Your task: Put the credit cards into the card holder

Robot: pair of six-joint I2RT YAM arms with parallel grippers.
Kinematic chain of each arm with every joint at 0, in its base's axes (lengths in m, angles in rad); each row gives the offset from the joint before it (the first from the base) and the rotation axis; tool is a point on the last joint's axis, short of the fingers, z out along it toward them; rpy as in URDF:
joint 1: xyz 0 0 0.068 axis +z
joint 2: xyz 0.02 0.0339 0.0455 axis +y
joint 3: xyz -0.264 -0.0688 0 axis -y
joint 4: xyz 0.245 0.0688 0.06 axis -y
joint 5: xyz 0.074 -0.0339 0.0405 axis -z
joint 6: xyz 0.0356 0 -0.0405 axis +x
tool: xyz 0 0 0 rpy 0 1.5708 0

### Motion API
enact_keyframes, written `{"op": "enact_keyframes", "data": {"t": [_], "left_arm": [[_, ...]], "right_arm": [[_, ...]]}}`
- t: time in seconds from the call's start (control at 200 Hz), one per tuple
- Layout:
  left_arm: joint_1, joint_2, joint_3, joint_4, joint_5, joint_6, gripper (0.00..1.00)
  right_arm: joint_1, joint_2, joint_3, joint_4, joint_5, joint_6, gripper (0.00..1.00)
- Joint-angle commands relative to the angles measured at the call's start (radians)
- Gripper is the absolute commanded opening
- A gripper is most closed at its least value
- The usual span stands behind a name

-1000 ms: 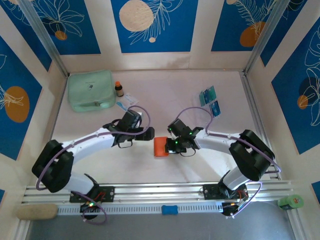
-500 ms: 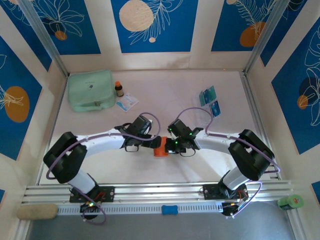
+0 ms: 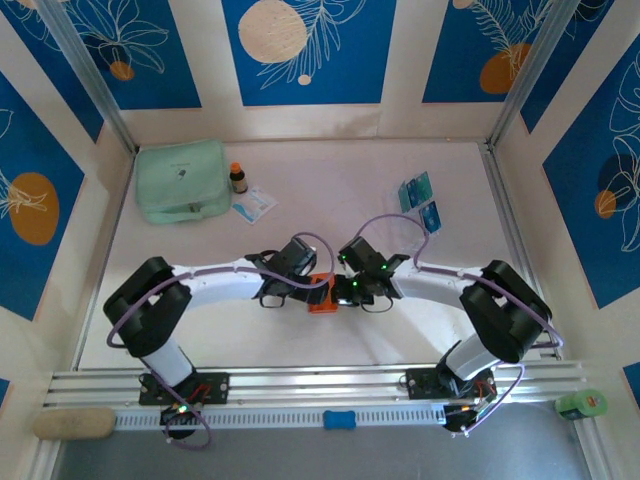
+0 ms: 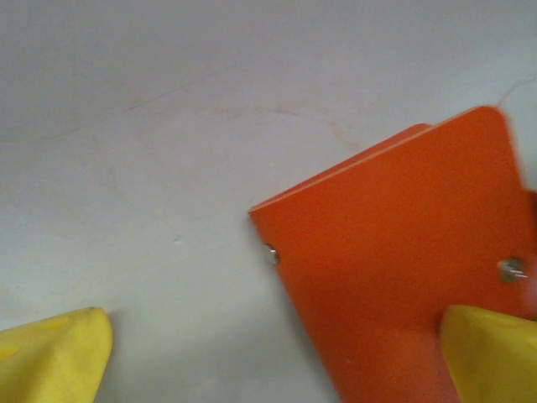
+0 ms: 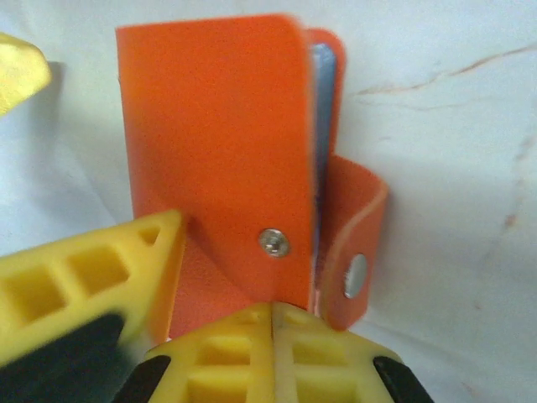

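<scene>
Nearest me, an aluminium rail (image 3: 320,385) carries both arm bases. In the middle of the pale, scuffed bench (image 3: 330,180) lies the small orange-red fold-over card holder (image 3: 322,293): my left jaws stand wide over one corner, my right jaws are pressed together at its snap edge. Farther right lie the teal and blue credit cards (image 3: 421,202); behind, blue leaf-patterned wall panels (image 3: 308,50).
</scene>
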Motion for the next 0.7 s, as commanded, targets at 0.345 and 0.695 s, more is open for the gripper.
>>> {"op": "enact_keyframes", "data": {"t": [0.345,0.695], "left_arm": [[-0.027,0.045,-0.011,-0.052,-0.09,0.001,1.0],[-0.028,0.048,-0.018,-0.041,-0.093,-0.001,1.0]], "right_arm": [[-0.141,-0.073,0.061,-0.151,-0.048,-0.103,0.2],[-0.116,0.029,0.125,-0.156,-0.042,-0.114,0.3]]}}
